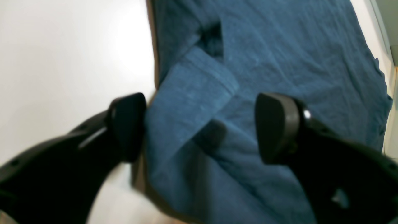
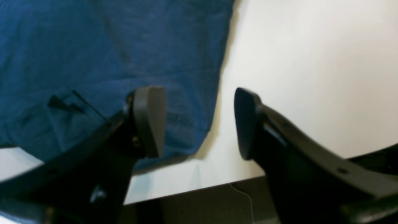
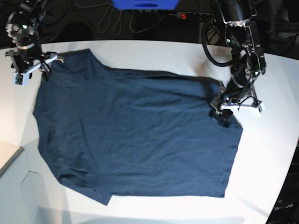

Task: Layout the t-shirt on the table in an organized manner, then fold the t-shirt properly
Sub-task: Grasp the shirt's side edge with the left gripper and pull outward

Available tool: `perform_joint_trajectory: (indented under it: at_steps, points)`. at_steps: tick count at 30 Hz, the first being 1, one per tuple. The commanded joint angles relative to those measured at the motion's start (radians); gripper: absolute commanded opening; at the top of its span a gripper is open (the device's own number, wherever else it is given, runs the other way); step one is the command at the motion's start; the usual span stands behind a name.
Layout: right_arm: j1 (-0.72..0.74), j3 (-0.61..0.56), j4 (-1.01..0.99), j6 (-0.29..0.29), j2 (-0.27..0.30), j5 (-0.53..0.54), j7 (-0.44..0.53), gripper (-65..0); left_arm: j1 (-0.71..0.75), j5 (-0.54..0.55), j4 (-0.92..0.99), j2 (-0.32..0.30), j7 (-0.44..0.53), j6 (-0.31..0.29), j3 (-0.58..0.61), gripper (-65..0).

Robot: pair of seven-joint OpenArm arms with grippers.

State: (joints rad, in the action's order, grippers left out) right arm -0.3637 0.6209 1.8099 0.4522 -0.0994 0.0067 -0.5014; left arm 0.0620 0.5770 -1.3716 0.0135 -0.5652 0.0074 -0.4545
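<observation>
The dark blue t-shirt lies spread flat across the white table, with small folds at its corners. My left gripper hovers over the shirt's right edge. In the left wrist view it is open, with a folded flap of the t-shirt lying between its wide-apart fingers. My right gripper is at the shirt's far left corner. Seen from the right wrist it stands open astride the edge of the t-shirt, one finger over cloth, the other over bare table.
Cables and a power strip lie behind the table, beside a blue object. The table's curved edge runs along the lower left. In the right wrist view the table's rim is just below the gripper.
</observation>
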Motion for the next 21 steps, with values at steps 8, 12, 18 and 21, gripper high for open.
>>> perform_joint_trajectory:
  at_steps: [8, 12, 18, 21]
  points:
    - [0.015, 0.003, 0.015, 0.007, 0.008, 0.009, 0.022, -29.9, 0.008, 0.01, -0.029, -0.005, 0.02, -0.007, -0.003, -53.1]
    - [0.013, 0.003, 0.015, 0.007, 0.008, 0.009, 0.022, -29.9, 0.011, 0.048, -0.038, -0.007, 0.017, -0.007, -0.002, -62.3]
    - [0.012, 0.003, 0.015, 0.007, 0.008, 0.009, 0.02, -29.9, 0.063, 0.183, -0.064, -0.04, 0.012, -0.007, 0.001, -64.8]
    - [0.012, 0.003, 0.015, 0.007, 0.008, 0.009, 0.02, -29.9, 0.104, 0.225, -0.11, -0.05, 0.012, -0.007, -0.002, -64.8]
